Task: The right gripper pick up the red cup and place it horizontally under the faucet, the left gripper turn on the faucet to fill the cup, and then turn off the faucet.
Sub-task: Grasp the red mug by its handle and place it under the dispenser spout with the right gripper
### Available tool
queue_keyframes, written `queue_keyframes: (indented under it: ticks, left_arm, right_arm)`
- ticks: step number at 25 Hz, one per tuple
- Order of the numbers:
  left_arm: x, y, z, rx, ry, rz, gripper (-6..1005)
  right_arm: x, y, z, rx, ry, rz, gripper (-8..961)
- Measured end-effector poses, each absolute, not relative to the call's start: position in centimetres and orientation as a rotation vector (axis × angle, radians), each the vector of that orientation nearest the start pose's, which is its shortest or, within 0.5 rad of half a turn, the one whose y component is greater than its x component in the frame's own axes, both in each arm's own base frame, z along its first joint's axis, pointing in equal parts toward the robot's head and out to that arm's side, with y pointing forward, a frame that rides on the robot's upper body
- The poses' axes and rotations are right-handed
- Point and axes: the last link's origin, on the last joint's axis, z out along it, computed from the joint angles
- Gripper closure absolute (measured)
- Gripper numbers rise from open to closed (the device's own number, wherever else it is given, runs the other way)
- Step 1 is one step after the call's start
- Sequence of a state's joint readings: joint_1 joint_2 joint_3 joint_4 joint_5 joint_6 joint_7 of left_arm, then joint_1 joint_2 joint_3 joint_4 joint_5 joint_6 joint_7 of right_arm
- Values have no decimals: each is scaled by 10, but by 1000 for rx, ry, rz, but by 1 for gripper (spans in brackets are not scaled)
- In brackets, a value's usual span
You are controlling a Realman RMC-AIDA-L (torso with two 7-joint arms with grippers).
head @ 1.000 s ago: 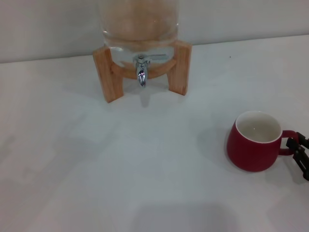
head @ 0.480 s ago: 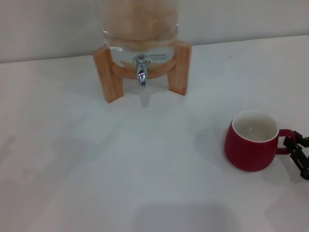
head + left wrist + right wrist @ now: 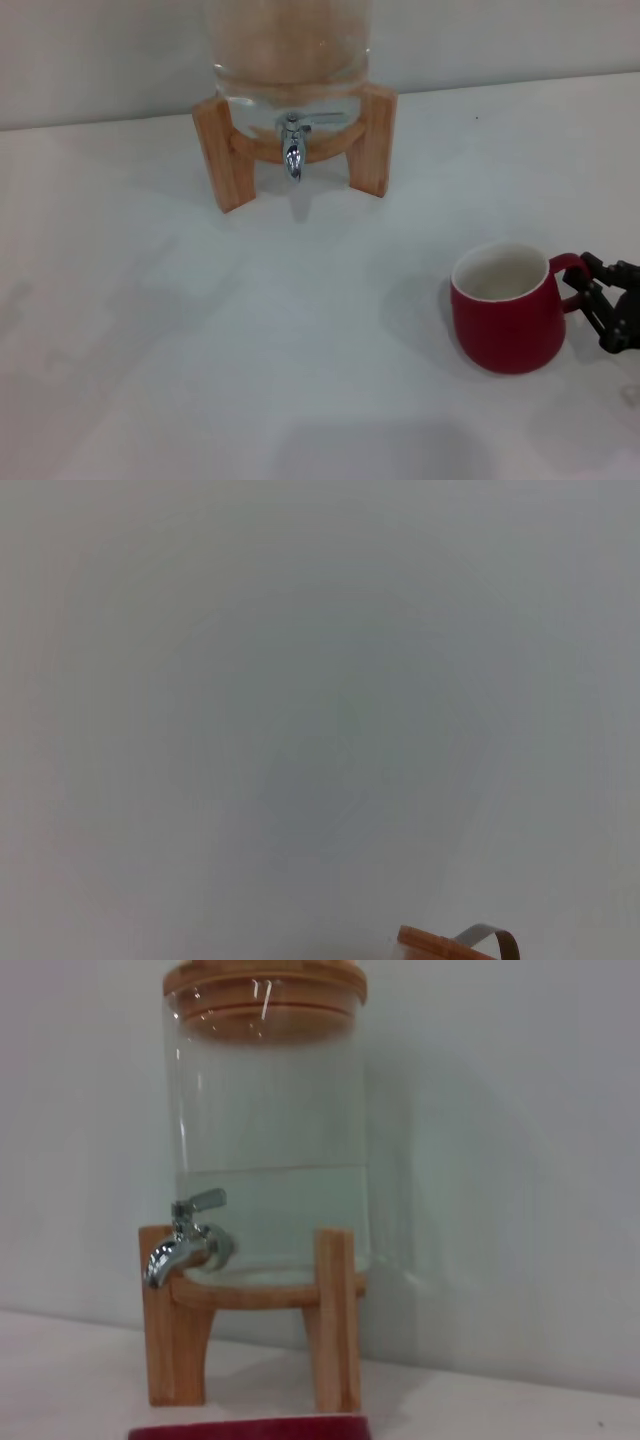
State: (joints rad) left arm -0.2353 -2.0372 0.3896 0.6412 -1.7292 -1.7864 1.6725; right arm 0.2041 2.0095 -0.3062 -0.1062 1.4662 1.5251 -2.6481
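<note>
Standing at the back of the white table [image 3: 150, 330]: glass dispenser jar [image 3: 268, 1140] on wooden stand [image 3: 225, 150], chrome faucet [image 3: 292, 150] at its front. Well in front and right of the stand, upright: red cup [image 3: 500, 315]. Clamped on the cup's handle: right gripper [image 3: 590, 290].

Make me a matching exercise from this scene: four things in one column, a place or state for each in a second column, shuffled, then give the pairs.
Things:
1. red cup
2. faucet
3. right gripper
4. glass jar

Places or states:
A. sits on the wooden stand, partly filled with clear liquid
B. upright, off-white inside showing, empty
C. at the cup's handle, by the right edge of the head view
D. sticks out between the stand's front legs, nothing beneath it

Pairs: 1-B, 2-D, 3-C, 4-A
</note>
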Motion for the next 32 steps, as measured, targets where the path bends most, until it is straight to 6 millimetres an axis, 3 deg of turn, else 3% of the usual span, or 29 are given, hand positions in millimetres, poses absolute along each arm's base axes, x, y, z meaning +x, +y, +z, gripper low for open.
queue_keyframes:
  ticks: [11,32]
  left_arm:
    - [-324,256,123,-1900,-723,-1391,124]
    - [-323,258,122,-1912,-721,-1392,124]
  right_arm:
    - [362,236,4,-1990,478,810,799]
    - [330,267,-20,-2069,409,860,801]
